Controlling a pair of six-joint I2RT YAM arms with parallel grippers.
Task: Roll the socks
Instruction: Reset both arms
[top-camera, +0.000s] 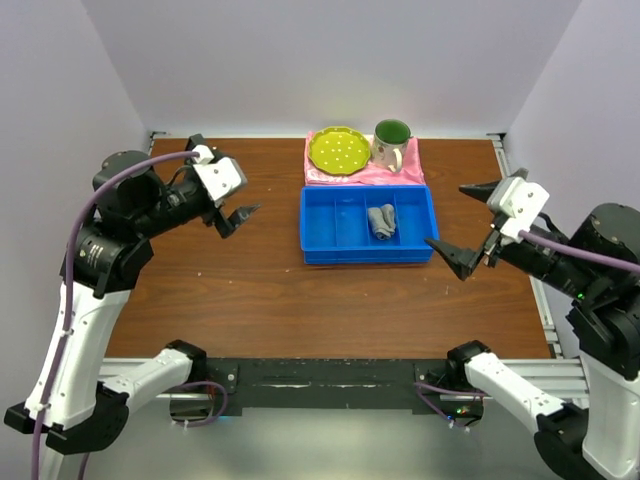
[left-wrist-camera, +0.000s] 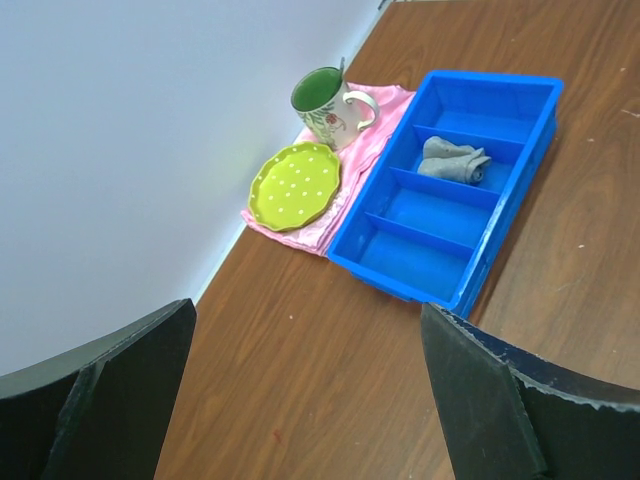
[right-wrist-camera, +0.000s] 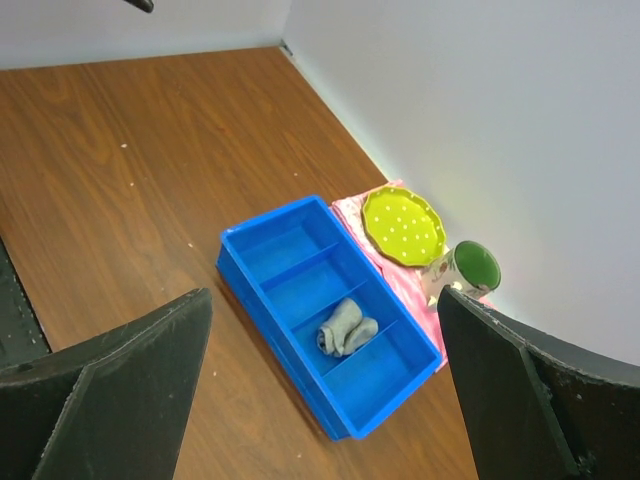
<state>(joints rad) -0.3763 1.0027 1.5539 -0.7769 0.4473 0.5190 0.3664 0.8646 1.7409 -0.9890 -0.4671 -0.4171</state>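
The grey socks (top-camera: 381, 220) lie rolled up in a compartment of the blue tray (top-camera: 318, 243), third from its left end. They also show in the left wrist view (left-wrist-camera: 452, 161) and the right wrist view (right-wrist-camera: 345, 327). No stripes show on the roll. My left gripper (top-camera: 236, 218) is open and empty, held above the table left of the tray. My right gripper (top-camera: 466, 222) is open and empty, held above the table right of the tray.
A pink cloth (top-camera: 400, 172) lies behind the tray, bearing a green dotted plate (top-camera: 338, 150) and a green-lined mug (top-camera: 391, 142). White walls enclose the table on three sides. A metal rail (top-camera: 520, 215) runs along the right edge.
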